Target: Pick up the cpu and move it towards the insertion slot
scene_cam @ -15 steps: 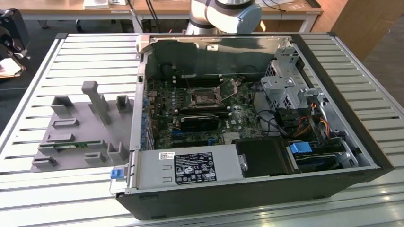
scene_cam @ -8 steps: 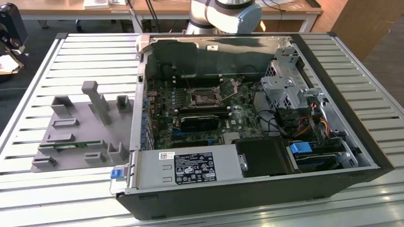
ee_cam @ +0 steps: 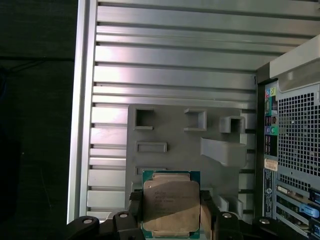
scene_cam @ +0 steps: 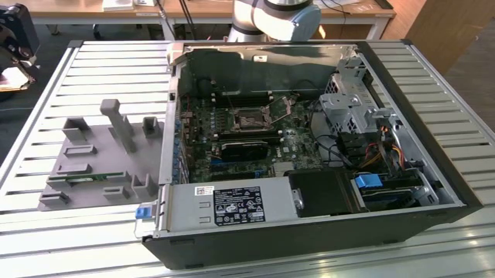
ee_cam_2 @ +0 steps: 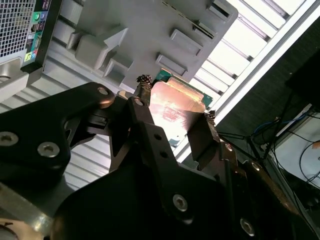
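In both wrist views the cpu [ee_cam: 171, 200] [ee_cam_2: 172, 102], a flat square chip with a silvery top and a green rim, sits between my gripper's fingers. The gripper [ee_cam: 171, 210] [ee_cam_2: 175, 110] is shut on it, one finger [ee_cam: 134, 206] against each opposite edge. The chip hangs above the grey tray [ee_cam: 170, 132] [ee_cam_2: 150, 30], near the tray's edge. The insertion slot [scene_cam: 249, 120], a square socket with a metal frame and dark centre, lies on the green motherboard inside the open computer case in the exterior view.
The grey tray [scene_cam: 93, 168] lies on the slatted metal table [scene_cam: 101, 69], at the exterior view's left of the open case [scene_cam: 309, 174], and holds raised blocks and a narrow green strip [scene_cam: 97, 178]. The case's perforated rear panel [ee_cam: 297, 145] stands close beside the tray. A black block [scene_cam: 243, 152] sits below the socket.
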Robot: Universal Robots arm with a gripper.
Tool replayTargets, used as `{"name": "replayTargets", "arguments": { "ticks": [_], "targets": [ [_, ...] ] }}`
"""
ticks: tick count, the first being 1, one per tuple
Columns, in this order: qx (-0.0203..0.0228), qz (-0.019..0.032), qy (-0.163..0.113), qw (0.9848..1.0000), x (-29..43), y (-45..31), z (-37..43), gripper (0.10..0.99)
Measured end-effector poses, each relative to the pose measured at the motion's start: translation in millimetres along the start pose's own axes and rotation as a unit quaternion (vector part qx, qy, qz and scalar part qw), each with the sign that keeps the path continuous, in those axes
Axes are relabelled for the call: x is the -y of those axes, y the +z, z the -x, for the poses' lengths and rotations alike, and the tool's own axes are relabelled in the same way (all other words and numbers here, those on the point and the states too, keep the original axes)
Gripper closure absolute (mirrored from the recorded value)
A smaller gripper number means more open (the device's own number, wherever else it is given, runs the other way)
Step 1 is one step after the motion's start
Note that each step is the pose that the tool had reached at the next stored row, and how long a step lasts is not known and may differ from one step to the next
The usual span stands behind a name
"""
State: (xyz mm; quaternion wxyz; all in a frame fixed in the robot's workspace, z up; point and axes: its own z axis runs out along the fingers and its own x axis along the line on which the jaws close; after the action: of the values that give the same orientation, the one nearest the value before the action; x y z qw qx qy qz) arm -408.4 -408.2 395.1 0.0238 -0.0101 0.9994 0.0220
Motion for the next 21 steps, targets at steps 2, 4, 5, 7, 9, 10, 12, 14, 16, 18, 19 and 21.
{"name": "replayTargets", "arguments": {
  "ticks": [2, 4, 5, 7, 9, 10, 12, 14, 16, 18, 19, 21],
  "targets": [
    [0.0, 0.0, 0.0, 1.0, 0.1, 0.2, 4.1, 0.545],
    [0.0, 0.0, 0.0, 1.0, 0.2, 0.4, 8.1, 0.545],
    [0.0, 0.0, 0.0, 1.0, 0.2, 0.5, 9.8, 0.545],
    [0.0, 0.0, 0.0, 1.0, 0.3, 0.6, 13.6, 0.545],
    [0.0, 0.0, 0.0, 1.0, 0.4, 0.8, 17.7, 0.545],
    [0.0, 0.0, 0.0, 1.0, 0.4, 0.9, 19.8, 0.545],
    [0.0, 0.0, 0.0, 1.0, 0.5, 1.1, 24.2, 0.545],
    [0.0, 0.0, 0.0, 1.0, 0.6, 1.4, 28.5, 0.545],
    [0.0, 0.0, 0.0, 1.0, 0.7, 1.6, 32.6, 0.545],
    [0.0, 0.0, 0.0, 1.0, 0.8, 1.7, 36.0, 0.545],
    [0.0, 0.0, 0.0, 1.0, 0.8, 1.8, 37.7, 0.545],
    [0.0, 0.0, 0.0, 1.0, 0.9, 1.9, 41.3, 0.545]
  ]
}}
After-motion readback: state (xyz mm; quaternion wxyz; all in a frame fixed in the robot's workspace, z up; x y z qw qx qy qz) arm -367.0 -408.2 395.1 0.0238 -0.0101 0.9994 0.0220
